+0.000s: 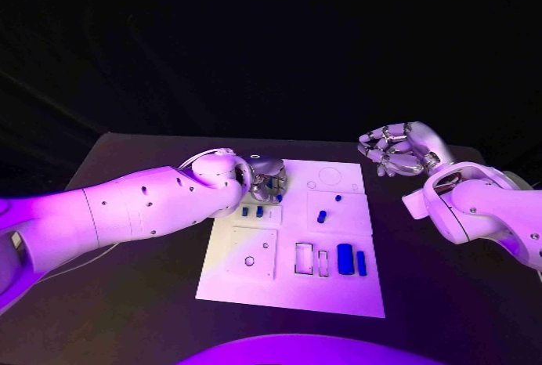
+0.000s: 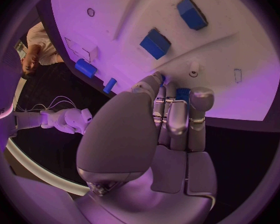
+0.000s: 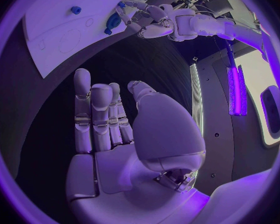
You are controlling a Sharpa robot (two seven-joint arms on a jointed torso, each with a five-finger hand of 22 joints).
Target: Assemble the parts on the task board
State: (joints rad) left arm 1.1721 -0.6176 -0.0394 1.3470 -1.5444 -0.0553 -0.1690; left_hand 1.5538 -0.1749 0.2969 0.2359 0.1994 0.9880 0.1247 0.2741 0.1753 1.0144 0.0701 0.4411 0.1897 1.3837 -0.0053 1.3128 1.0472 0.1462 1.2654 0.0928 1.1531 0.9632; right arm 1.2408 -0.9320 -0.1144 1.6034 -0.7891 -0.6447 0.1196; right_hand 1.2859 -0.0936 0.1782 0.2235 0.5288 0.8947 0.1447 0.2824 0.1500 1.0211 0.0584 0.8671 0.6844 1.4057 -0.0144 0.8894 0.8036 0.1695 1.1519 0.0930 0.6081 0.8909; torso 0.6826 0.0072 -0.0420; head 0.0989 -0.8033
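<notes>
- task looks early/mid: some parts seated in the task board (image 1: 243, 283), several loose, so plenty left imo
- near edge of board: big blue block (image 1: 345, 258) + slim blue bar (image 1: 362, 262) stand in slots beside two open rectangular slots (image 1: 305, 258)
- board middle: small blue peg (image 1: 322, 217) and a tinier one (image 1: 337, 198) on a raised tile, look loose
- left side of board: two small blue parts (image 1: 252, 211) just by the left hand (image 1: 258, 179)
- left hand low over far-left part of board, fingertips (image 2: 157, 79) on/at a blue part (image 2: 183, 93); can't tell if pinched
- right hand (image 1: 398, 149) up off the board's far-right corner, fingers loosely curled & close together, holds nothing
</notes>
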